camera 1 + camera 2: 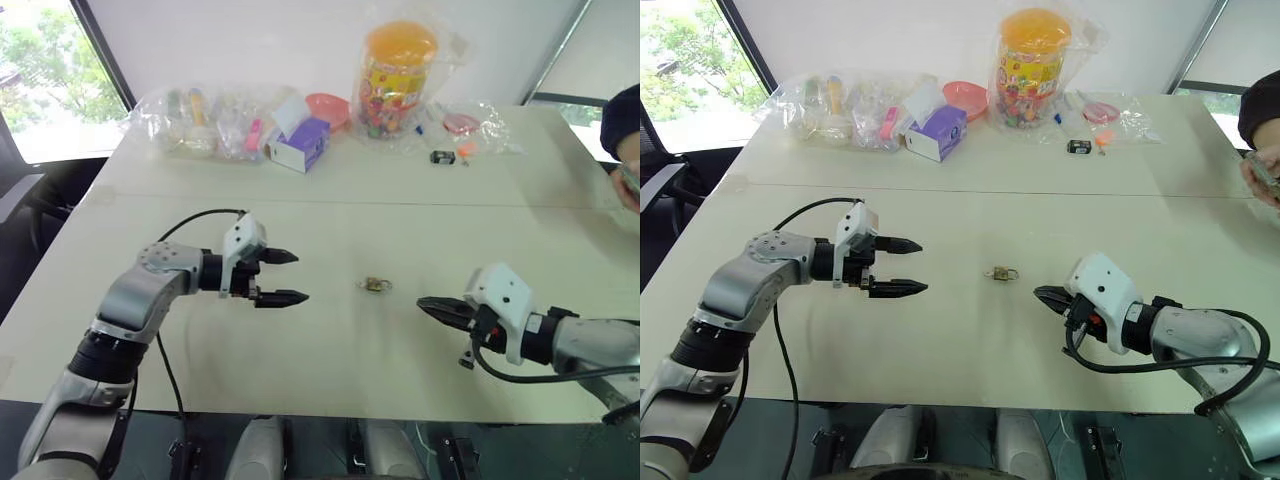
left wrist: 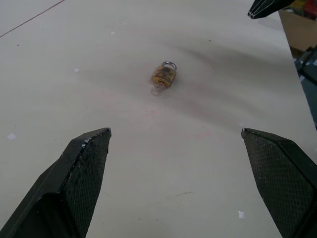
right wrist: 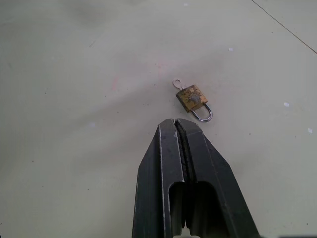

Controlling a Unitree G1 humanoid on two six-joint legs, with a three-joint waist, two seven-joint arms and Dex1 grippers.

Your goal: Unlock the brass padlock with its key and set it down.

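Note:
The brass padlock lies flat on the pale table, between my two grippers and apart from both. It is small and gold, with a thin steel shackle. The key, seen as a thin ring, sticks out of its base. My left gripper hovers to the padlock's left, open wide, with its fingers pointing toward the lock and nothing between them. To the right of the padlock is my right gripper, shut and empty. Its tip points at the lock from a short way off.
Along the table's far side stand clear plastic bags of small items, a purple and white box, an orange-lidded jar and a small black object with an orange piece. A person's hand is at the right edge.

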